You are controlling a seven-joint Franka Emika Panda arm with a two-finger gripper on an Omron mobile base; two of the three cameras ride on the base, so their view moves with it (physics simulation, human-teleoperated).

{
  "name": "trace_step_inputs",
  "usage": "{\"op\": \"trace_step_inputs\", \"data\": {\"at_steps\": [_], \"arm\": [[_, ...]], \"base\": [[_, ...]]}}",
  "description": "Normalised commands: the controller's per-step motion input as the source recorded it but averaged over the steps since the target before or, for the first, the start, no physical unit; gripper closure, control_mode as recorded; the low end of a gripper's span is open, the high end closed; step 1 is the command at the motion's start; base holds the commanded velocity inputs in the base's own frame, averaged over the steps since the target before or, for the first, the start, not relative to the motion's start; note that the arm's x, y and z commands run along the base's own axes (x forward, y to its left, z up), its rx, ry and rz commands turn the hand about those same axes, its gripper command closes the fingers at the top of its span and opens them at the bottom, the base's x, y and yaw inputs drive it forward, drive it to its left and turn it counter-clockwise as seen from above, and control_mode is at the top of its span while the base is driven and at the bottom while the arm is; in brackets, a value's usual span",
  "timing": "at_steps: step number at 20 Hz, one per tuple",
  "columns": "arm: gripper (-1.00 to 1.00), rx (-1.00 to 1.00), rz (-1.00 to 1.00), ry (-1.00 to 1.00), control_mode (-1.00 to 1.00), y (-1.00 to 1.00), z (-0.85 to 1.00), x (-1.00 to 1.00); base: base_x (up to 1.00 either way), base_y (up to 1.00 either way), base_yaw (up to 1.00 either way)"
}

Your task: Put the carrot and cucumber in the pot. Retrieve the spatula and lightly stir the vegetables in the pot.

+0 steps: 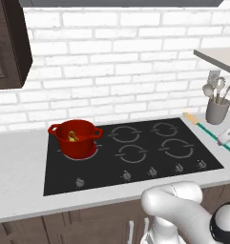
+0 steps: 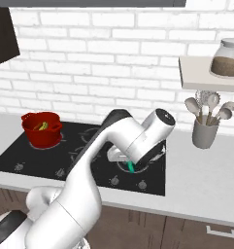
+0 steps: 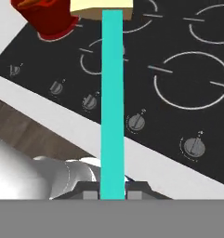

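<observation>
A home kitchen: black five-ring cooktop (image 1: 135, 150) in a pale counter (image 1: 16, 171), white brick wall (image 1: 116, 62) behind, utensil crock (image 2: 205, 132) far right.

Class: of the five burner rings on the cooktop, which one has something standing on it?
The left burner ring, the one nearest the cooktop's left edge: the pot stands on it. The other four rings are bare.

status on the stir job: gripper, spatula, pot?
Gripper shut on spatula, handle running out from the fingertips. Pot on a burner, carrot and cucumber inside. Nothing seen in the way.
</observation>
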Motion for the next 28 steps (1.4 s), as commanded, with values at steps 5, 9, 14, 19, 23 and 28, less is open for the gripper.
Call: {"op": "trace_step_inputs", "data": {"at_steps": [5,9,14,19,23,28], "arm": [[1.0,0.11,0.29,0.05,-1.0,1.0,0.36,0.1],[1.0,0.18,0.27,0.05,-1.0,1.0,0.27,0.13],[1.0,0.3,0.22,0.01,-1.0,1.0,0.28,0.13],[1.0,0.32,0.16,0.05,-1.0,1.0,0.23,0.3],[1.0,0.36,0.15,0.12,-1.0,0.94,0.33,0.3],[1.0,0.48,0.15,0.23,-1.0,0.82,0.33,0.27]], "base": [[0.0,0.0,0.0],[0.0,0.0,0.0],[0.0,0.0,0.0],[0.0,0.0,0.0],[0.0,0.0,0.0],[0.0,0.0,0.0]]}}
